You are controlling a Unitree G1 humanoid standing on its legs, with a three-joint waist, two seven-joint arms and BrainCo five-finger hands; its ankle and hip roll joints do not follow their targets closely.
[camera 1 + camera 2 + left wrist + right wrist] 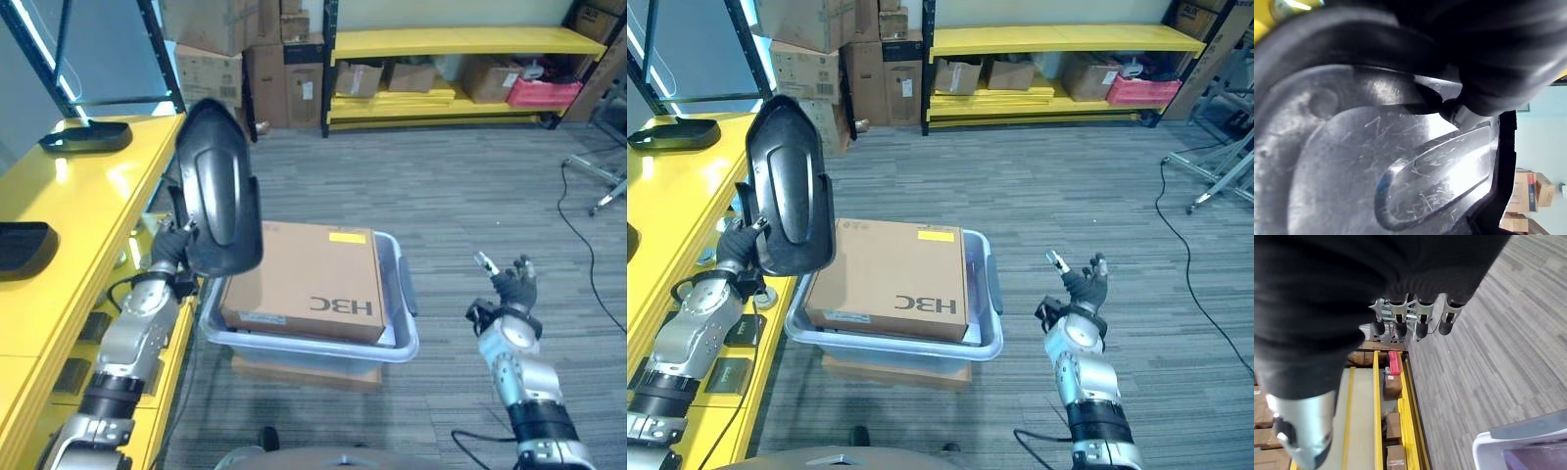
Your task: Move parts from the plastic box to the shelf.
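My left hand is shut on a large black moulded plastic part, held upright above the gap between the yellow shelf and the plastic box. Up close, the left wrist view shows the part's glossy scratched surface. The pale box sits on the carpet with a brown cardboard carton lying in it. Two more black parts rest on the shelf top. My right hand hangs open over the carpet, right of the box, holding nothing; its fingers are straight.
A flat cardboard piece lies under the box. Stacked cartons stand behind the shelf. A far yellow rack holds boxes and a red crate. Grey carpet spreads between the box and that rack.
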